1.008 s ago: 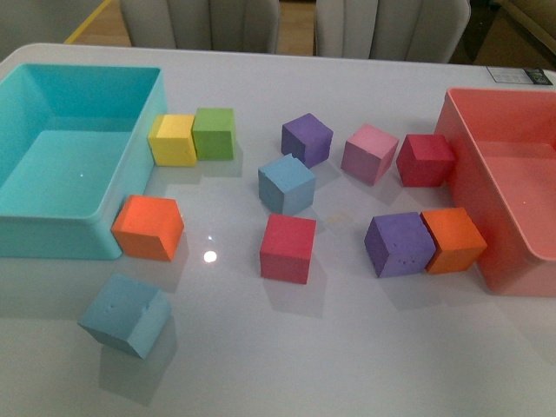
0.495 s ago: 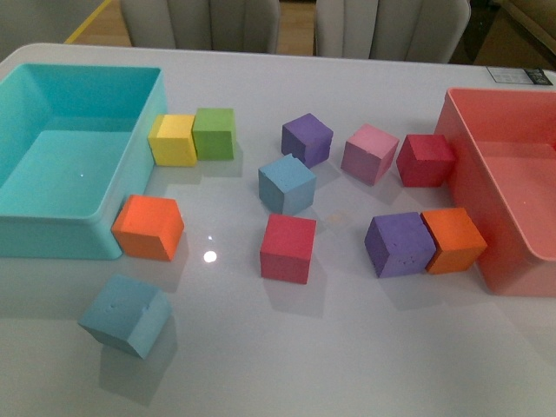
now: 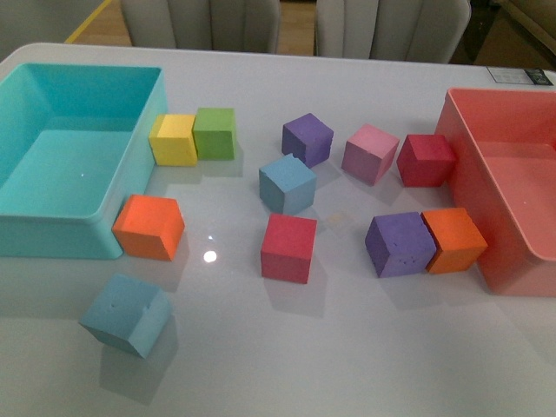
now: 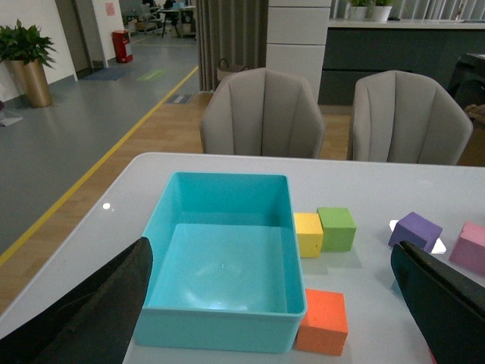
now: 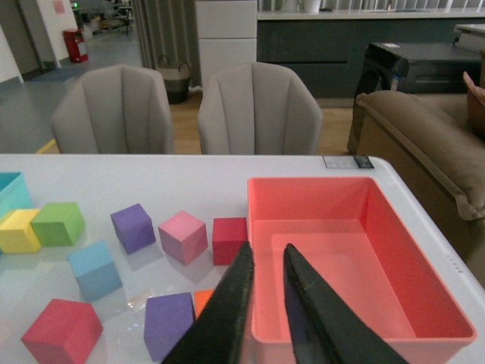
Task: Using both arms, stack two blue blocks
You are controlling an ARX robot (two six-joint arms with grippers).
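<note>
Two blue blocks [image 3: 286,183] [image 3: 127,314]; two purple cubes [image 3: 307,139] [image 3: 400,245]; two orange cubes [image 3: 149,227] [image 3: 454,240]; two red cubes [image 3: 288,248] [image 3: 426,160]; one yellow cube [image 3: 173,140]; one green cube [image 3: 215,133]; one pink cube [image 3: 369,154]; two bins [image 3: 52,234] [image 3: 473,182].

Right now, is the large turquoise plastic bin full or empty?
Empty: the large turquoise plastic bin shows only bare floor in the front and left wrist views.

Soft, even overhead light; one small glare spot on the glossy desk [image 3: 365,347] near the left orange cube. Cubes [image 3: 287,248] cast faint shadows. Right end effector [image 4: 271,250] dark, blurred.
</note>
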